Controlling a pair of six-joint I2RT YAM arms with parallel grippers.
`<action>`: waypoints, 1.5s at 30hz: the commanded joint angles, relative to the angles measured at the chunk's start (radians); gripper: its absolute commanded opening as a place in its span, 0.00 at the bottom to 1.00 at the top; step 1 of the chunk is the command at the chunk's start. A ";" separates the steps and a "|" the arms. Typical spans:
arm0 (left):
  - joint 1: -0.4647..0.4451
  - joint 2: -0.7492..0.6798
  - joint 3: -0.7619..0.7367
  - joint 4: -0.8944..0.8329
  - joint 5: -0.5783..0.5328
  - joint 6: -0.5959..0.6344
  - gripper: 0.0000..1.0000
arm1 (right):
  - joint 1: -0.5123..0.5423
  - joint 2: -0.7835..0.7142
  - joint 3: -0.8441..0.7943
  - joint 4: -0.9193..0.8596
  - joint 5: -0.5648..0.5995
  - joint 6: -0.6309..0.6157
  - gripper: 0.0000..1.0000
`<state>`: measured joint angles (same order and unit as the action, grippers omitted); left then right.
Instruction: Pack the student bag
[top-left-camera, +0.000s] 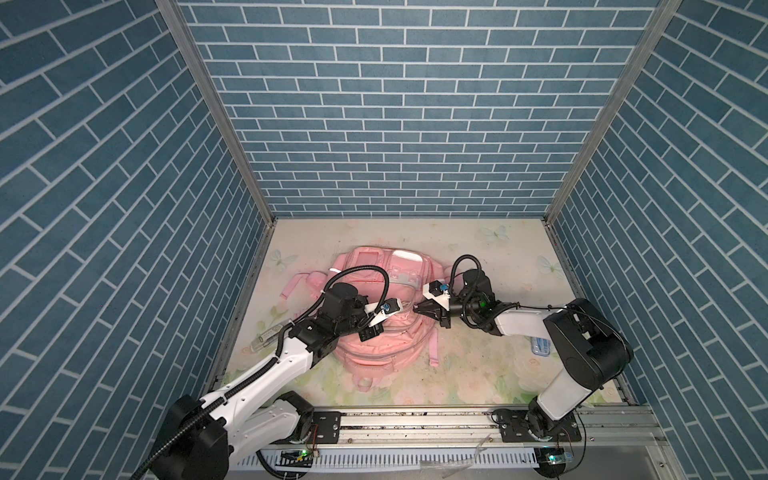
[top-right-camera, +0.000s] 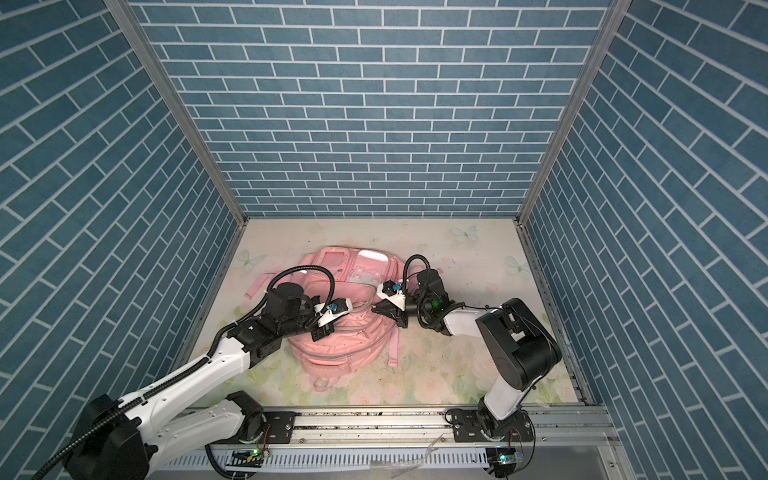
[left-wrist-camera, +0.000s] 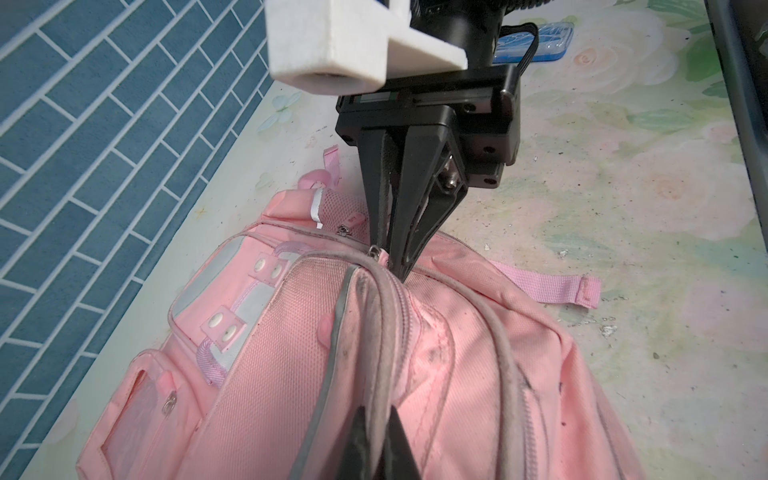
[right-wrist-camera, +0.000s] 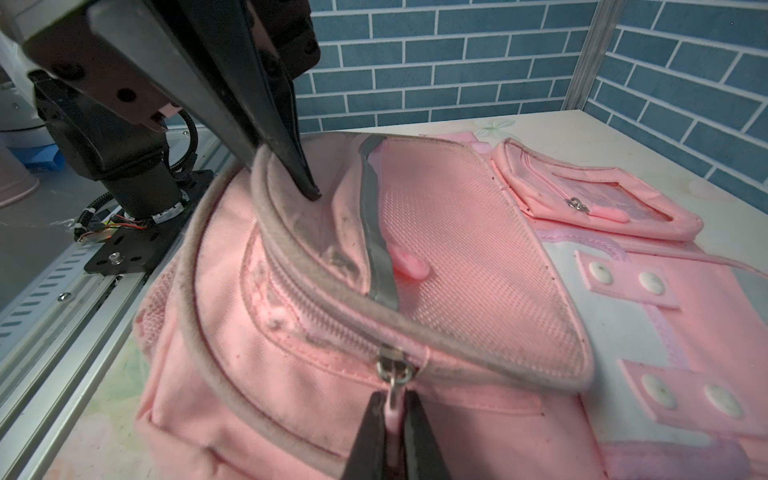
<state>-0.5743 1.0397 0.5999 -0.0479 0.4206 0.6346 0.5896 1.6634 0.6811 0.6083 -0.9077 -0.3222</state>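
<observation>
One student bag (top-left-camera: 374, 353) is laid flat, front face up, on the middle of the floral desk (top-left-camera: 478, 257). Its long axis runs from the front rail toward the back wall. The end with the single clear window pocket (top-left-camera: 365, 261) is turned to the back wall, and the end with a small loop is turned to the rail. Two pink strap ends are spread on the desk: one left strap end (top-left-camera: 293, 286) and one right strap end (top-left-camera: 433, 345). Two snap tabs are counted on the front, a nearer snap tab (right-wrist-camera: 685, 395) and a farther snap tab (right-wrist-camera: 627, 284), each with two white snaps.

Two pincers are set on the bag. The left pincer (left-wrist-camera: 376, 411) is pressed together on the grey-piped edge of a front pocket, and a fold of fabric is pulled up by it. The right pincer (right-wrist-camera: 392, 401) is pinched on the pink zip pull (right-wrist-camera: 392, 409), just beside the metal slider (right-wrist-camera: 390, 370), at the bag's right side.

One blue case (top-left-camera: 540, 345) is seen on the desk to the right, well apart from the bag.
</observation>
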 joint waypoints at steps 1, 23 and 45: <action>0.015 -0.022 0.047 0.099 -0.025 -0.035 0.00 | 0.008 -0.037 -0.021 0.016 0.006 0.044 0.07; -0.334 0.400 0.514 -0.029 -0.562 -0.834 0.28 | -0.102 -0.391 -0.123 -0.377 0.214 0.125 0.00; -0.312 0.901 1.238 -0.791 -0.545 -1.171 0.62 | 0.002 -0.489 -0.339 -0.028 0.453 0.100 0.00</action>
<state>-0.8902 1.9030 1.7638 -0.6910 -0.1314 -0.4824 0.5751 1.1900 0.3538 0.4919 -0.4835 -0.1902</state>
